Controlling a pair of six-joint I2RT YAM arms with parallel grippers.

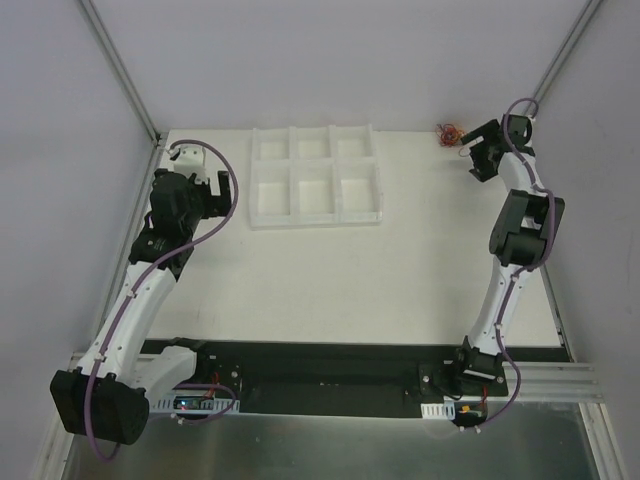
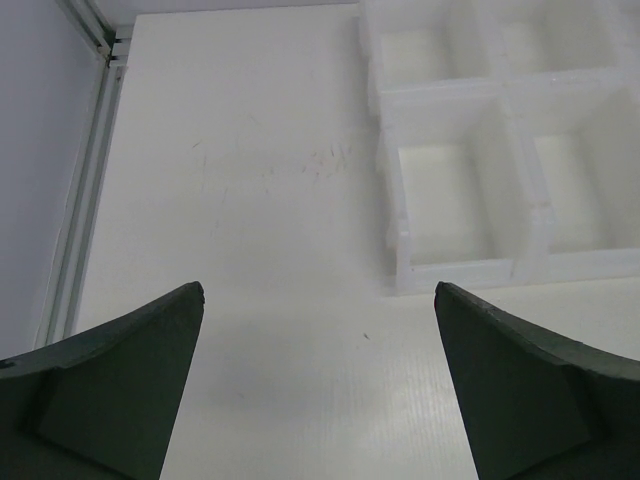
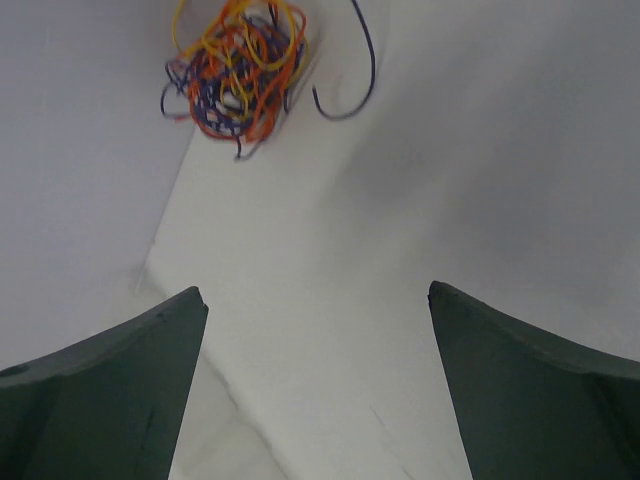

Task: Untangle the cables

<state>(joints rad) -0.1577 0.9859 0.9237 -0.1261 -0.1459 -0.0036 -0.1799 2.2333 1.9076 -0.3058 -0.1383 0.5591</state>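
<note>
Cables lie bunched ahead and slightly left of the right gripper, fingers spread, empty. Apparently approach stage; next, advance and pinch one loose strand. Left gripper likewise spread, empty.

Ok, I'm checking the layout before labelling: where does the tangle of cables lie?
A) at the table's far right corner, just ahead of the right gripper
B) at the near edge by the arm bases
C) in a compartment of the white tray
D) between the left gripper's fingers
A: the cables lie at the far right corner of the table, just ahead of the open right gripper, well clear of the tray.
</note>
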